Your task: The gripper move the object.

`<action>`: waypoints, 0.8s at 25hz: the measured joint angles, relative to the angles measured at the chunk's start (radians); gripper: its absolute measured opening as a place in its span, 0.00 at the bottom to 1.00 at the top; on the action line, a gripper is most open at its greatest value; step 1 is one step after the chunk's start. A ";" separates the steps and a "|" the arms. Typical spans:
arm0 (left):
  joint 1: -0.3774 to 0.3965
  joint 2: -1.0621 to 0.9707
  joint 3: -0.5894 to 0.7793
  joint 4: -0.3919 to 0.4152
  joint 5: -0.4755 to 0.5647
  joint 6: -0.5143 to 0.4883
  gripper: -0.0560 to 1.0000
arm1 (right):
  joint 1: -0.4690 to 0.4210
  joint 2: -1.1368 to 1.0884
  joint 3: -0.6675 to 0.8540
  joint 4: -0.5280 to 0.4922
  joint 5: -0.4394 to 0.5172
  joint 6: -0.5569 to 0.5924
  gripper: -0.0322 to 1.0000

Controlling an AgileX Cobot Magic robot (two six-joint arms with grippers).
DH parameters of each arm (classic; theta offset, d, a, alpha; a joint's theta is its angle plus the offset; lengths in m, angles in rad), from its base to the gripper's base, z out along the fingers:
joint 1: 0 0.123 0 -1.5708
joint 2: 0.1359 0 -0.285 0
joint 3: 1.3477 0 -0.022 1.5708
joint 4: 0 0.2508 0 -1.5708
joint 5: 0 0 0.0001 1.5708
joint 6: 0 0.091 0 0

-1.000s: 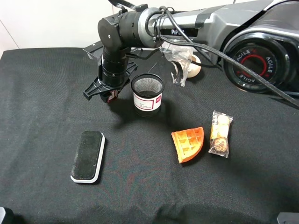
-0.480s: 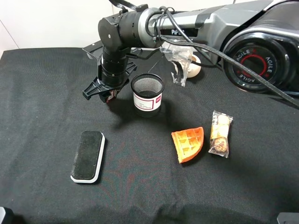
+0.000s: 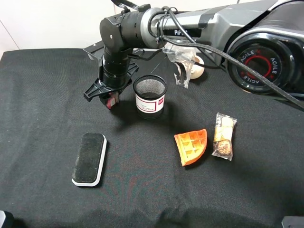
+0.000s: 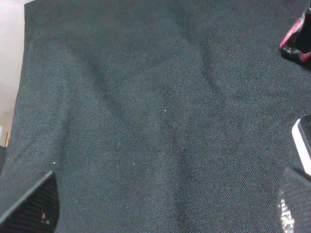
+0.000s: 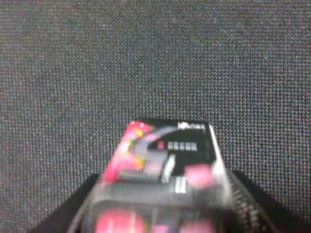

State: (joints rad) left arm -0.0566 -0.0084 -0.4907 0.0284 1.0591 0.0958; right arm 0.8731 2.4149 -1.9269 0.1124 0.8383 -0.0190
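My right gripper (image 3: 109, 94), a big black cylinder with black finger brackets, reaches across to the left of the exterior view and points straight down. The object (image 3: 112, 101), a small black carton with a red-pink label, sits right under it, between the brackets and at the cloth. In the right wrist view the carton (image 5: 165, 150) is blurred, with dark fingers (image 5: 243, 206) close on either side. How tightly they press on it does not show. My left gripper (image 4: 163, 206) stands open over bare cloth, and the carton (image 4: 295, 40) shows far off in its view.
A black mesh cup (image 3: 150, 96) with a white label stands just right of the carton. A flat black-and-white eraser (image 3: 89, 158) lies nearer the front. An orange waffle piece (image 3: 191, 146) and a wrapped snack (image 3: 223, 135) lie to the right. The black cloth (image 3: 42, 104) covers the table.
The right gripper's brackets have opened a little, and more of the red-pink carton shows below them. Nothing else has moved.
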 joint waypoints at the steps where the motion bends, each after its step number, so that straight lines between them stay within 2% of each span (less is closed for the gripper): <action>1: 0.000 0.000 0.000 0.000 0.000 0.000 0.95 | 0.000 0.000 0.000 0.000 0.000 0.000 0.47; 6: 0.000 0.000 0.000 0.000 0.000 0.000 0.95 | 0.000 0.000 0.000 0.000 0.000 0.000 0.55; 20: 0.000 0.000 0.000 0.000 0.000 0.000 0.95 | 0.000 0.000 -0.002 0.001 0.021 -0.001 0.58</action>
State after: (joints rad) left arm -0.0566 -0.0084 -0.4907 0.0284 1.0591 0.0958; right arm 0.8731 2.4149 -1.9293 0.1131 0.8592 -0.0198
